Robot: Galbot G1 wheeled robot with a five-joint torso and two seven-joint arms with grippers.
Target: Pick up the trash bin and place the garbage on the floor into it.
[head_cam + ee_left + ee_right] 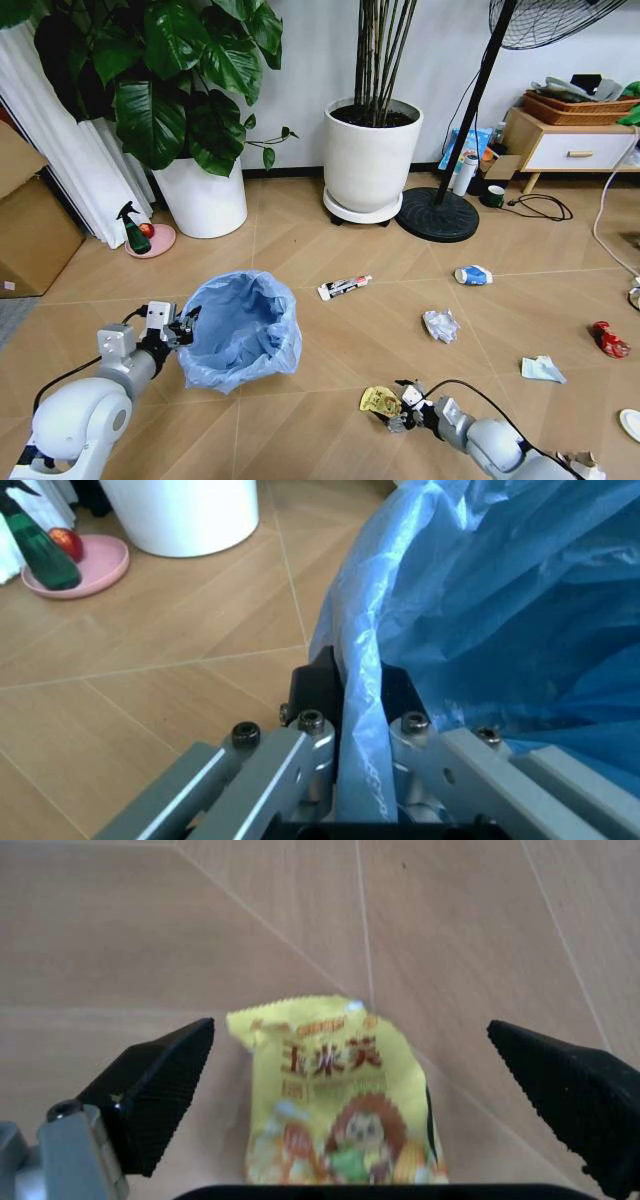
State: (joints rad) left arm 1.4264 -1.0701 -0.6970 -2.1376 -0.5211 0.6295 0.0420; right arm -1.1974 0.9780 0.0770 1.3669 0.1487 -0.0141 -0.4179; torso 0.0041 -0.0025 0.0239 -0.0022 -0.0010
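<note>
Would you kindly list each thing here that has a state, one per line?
trash bin: tilted, rim clamped by the left gripper.
left gripper: shut on the bin's rim.
right gripper: open, fingers either side of the yellow wrapper.
yellow wrapper: flat on the floor.

Light-blue bin bag (243, 330), yellow printed wrapper (335, 1102), tan chevron floor (340, 340).

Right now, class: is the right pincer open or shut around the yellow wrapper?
Open. The right pincer has its fingertips spread wide either side of the yellow wrapper, not touching it.
</note>
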